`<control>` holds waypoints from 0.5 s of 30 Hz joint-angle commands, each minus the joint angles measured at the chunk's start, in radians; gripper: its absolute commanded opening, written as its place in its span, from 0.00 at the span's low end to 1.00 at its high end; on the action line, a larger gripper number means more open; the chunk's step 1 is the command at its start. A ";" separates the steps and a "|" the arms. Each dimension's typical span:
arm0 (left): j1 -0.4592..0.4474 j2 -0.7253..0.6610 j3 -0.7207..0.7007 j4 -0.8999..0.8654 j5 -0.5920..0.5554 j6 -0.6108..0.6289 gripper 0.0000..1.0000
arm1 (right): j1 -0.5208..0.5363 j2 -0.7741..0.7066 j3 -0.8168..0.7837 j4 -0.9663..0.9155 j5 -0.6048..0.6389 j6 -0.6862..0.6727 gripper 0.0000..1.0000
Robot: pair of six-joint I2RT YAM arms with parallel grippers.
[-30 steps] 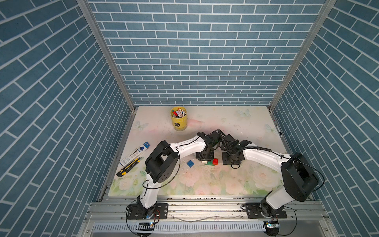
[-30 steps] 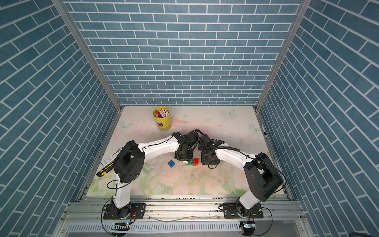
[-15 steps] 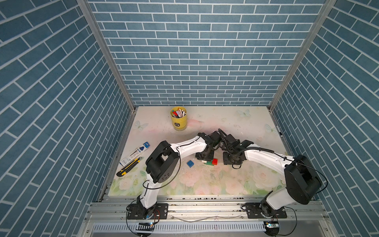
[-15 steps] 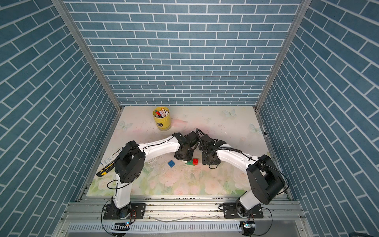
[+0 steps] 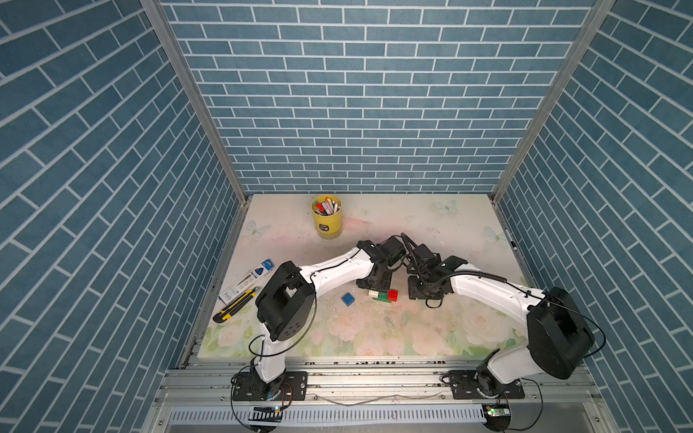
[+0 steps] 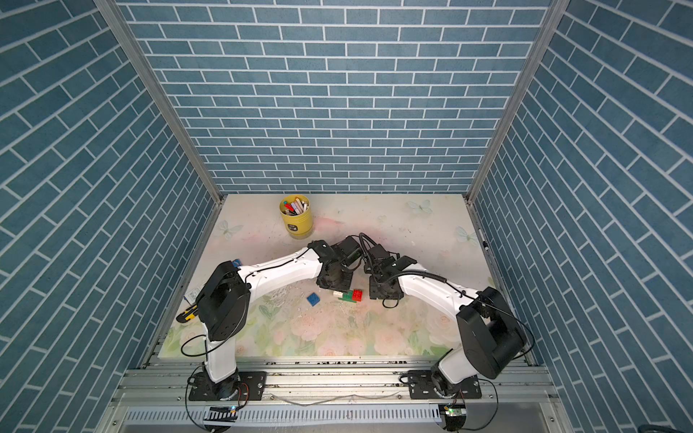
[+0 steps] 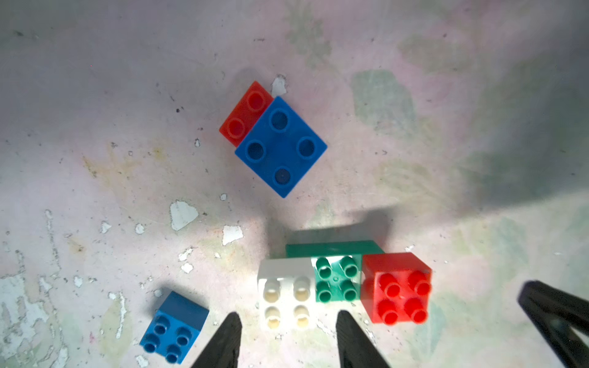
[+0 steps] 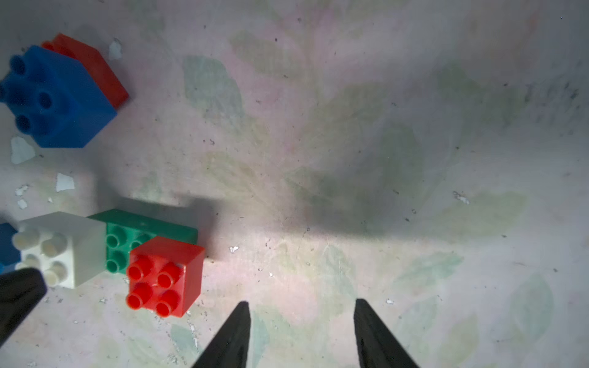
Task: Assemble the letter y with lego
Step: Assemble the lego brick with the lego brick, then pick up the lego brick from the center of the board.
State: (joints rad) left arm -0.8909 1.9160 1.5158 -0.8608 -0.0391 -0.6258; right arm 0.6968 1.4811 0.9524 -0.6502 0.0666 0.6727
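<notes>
**Both pincers parted beside the half-built Y**

*Top views.* Just below frame centre in both top views, my left pincer and my right pincer are pointing down at the floral table. Between them a short row of lego is lying: white brick, green brick, red brick. A loose blue brick is lying to the row's left, apart from it.

*Left wrist view.* My fingers are standing narrowly parted on either side of the white brick's near edge, with a gap showing on each side, gripping nothing. The white and red bricks are sitting at the two ends of the green brick, with four green studs showing between them. Beyond the row and well apart from it, a second blue brick is covering half of a second red brick.

*Right wrist view.* My fingers are hanging moderately parted over bare table, just beside the red brick, holding nothing.
</notes>
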 commanded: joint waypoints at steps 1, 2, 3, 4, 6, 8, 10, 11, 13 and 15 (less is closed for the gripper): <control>-0.010 -0.072 -0.034 -0.012 0.008 0.025 0.53 | -0.009 -0.049 0.006 -0.001 -0.006 -0.018 0.56; -0.010 -0.092 -0.051 -0.008 0.011 0.028 0.54 | -0.011 -0.059 0.006 0.006 -0.016 -0.035 0.58; -0.011 -0.120 -0.070 0.001 0.013 0.031 0.55 | -0.012 -0.071 0.007 0.013 -0.034 -0.060 0.59; -0.011 -0.151 -0.094 0.013 0.015 0.035 0.56 | -0.014 -0.081 0.011 0.016 -0.048 -0.086 0.61; -0.011 -0.208 -0.140 0.031 0.015 0.042 0.58 | -0.016 -0.085 0.026 0.010 -0.072 -0.135 0.65; -0.011 -0.264 -0.189 0.048 0.014 0.049 0.59 | -0.019 -0.077 0.046 -0.002 -0.095 -0.186 0.70; -0.009 -0.327 -0.243 0.061 0.007 0.055 0.63 | -0.019 -0.068 0.062 -0.002 -0.128 -0.242 0.73; -0.008 -0.354 -0.265 0.064 0.004 0.056 0.64 | -0.019 -0.063 0.068 0.000 -0.149 -0.266 0.74; -0.001 -0.418 -0.317 0.070 -0.008 0.054 0.66 | -0.019 -0.048 0.090 0.003 -0.218 -0.324 0.76; 0.010 -0.469 -0.363 0.074 -0.015 0.045 0.69 | -0.019 -0.027 0.112 0.004 -0.272 -0.366 0.77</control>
State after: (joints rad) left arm -0.8909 1.4975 1.1984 -0.7959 -0.0303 -0.5861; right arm 0.6811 1.4292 1.0225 -0.6430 -0.1059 0.4210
